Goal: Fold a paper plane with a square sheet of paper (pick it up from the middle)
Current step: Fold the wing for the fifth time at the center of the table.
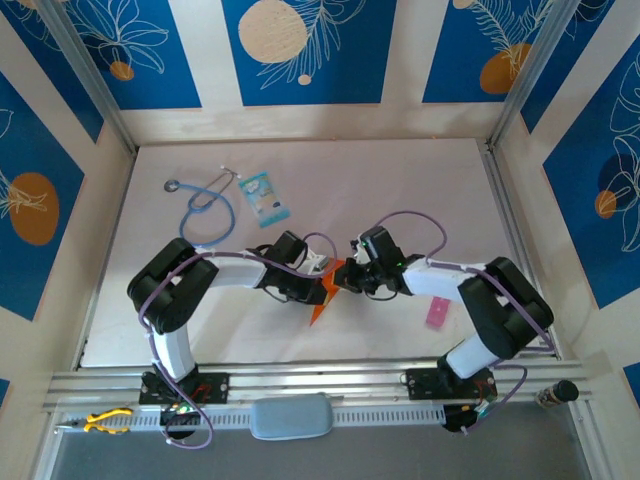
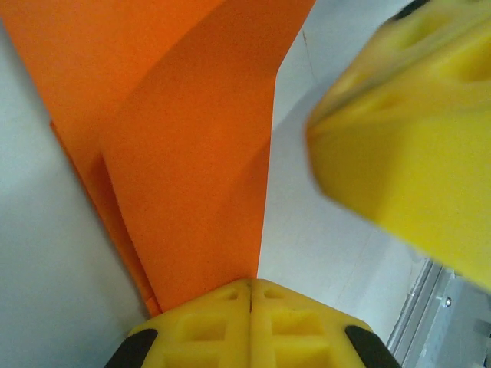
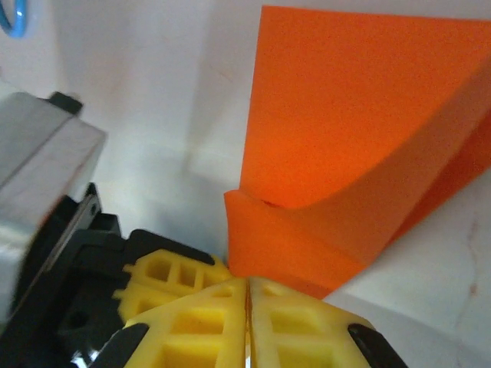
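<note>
Orange paper, thin and bright, folded into a slim pointed paper plane [image 1: 322,297], is located at the middle of the white table [image 1: 400,180], between the two arms. In the top view its sharp tip points toward the near edge and slightly left, and its wider end lies between the two tools. The left gripper [image 2: 251,287] has its yellow ribbed fingers [image 2: 207,330] pressed together. The paper rises out of the seam between them, so this tool is pinching the plane. Layered folds with a diagonal crease show above the fingertips. The right gripper [image 3: 247,282] likewise has its yellow fingers pressed together. A curled lower edge of the orange paper meets the fingertips at the seam, but this tool is not holding the plane. The two tools stand just beside each other. The left wrist view shows a blurred yellow finger of the right gripper at the upper right. The right wrist view shows a grey and black body, apparently the left gripper's, at the left edge. Well apart from the plane, on the right of the table near the right arm, lies a small pink flat strip [image 1: 437,314]. Toward the far left lie a light-blue patterned packet [image 1: 266,197] and, beside it, a blue-tubed stethoscope [image 1: 205,208]. On the rail [image 1: 380,378] in front of the arm bases rest yellow-handled pliers [image 1: 105,420] and a grey-blue cushion pad [image 1: 290,416].
</note>
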